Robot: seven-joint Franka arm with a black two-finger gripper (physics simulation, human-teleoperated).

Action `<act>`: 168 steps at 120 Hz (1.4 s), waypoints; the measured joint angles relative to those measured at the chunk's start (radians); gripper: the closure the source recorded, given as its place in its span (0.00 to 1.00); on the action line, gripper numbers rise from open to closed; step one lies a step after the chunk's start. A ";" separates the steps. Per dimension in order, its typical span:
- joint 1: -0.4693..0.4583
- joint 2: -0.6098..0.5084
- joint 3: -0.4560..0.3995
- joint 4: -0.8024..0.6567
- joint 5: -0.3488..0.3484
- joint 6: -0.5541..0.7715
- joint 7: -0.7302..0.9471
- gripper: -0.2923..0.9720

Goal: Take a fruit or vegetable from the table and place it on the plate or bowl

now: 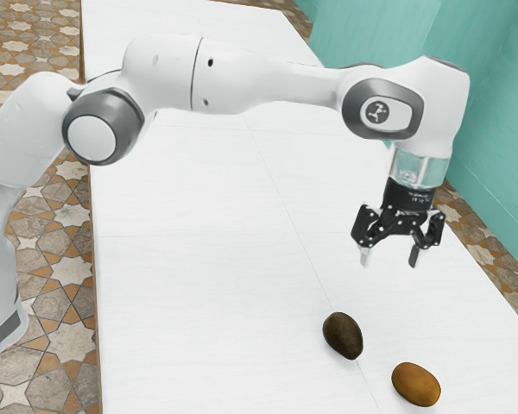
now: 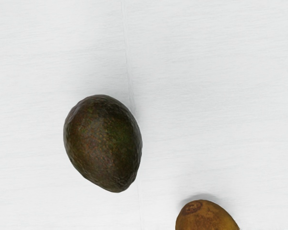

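The avocado (image 1: 343, 335) lies on its side on the white worktop (image 1: 198, 259), at the near end and toward the exterior view's right. A lighter brown kiwi (image 1: 415, 384) lies near it but apart, nearer still and further to the exterior view's right. In the wrist view the avocado (image 2: 102, 143) sits almost under the hand, its long axis roughly upright in that picture, and the kiwi (image 2: 206, 216) shows beyond its narrower end. Judging by its look, the avocado is a fairly light, firm, egg-shaped fruit with a pebbled skin that should give decent friction. Its rounded flanks could still squirt out of a pinch placed too near either end, and it may roll if nudged from one side. The best hold seems to be across the short axis at the widest part of the belly, low enough that the pads close past the bulge. The fingers (image 1: 364, 250) hang in the air above the worktop, on the far side of the avocado, pointing down. They are spread wide, holding nothing and touching nothing. That gap looks ample for the fruit's width.
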 joint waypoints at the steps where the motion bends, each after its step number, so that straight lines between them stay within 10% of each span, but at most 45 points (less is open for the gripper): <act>1: 0.000 0.002 -0.001 0.000 0.000 0.001 0.002 0.23; 26: 0.011 0.052 -0.022 0.000 0.018 0.056 0.103 0.23; 65: 0.019 0.089 -0.098 -0.009 0.367 0.129 0.850 0.23; 102: -0.027 0.240 -0.246 -0.002 0.400 0.296 1.519 0.23; 168: -0.009 0.109 -0.257 -0.234 0.357 0.418 2.167 0.23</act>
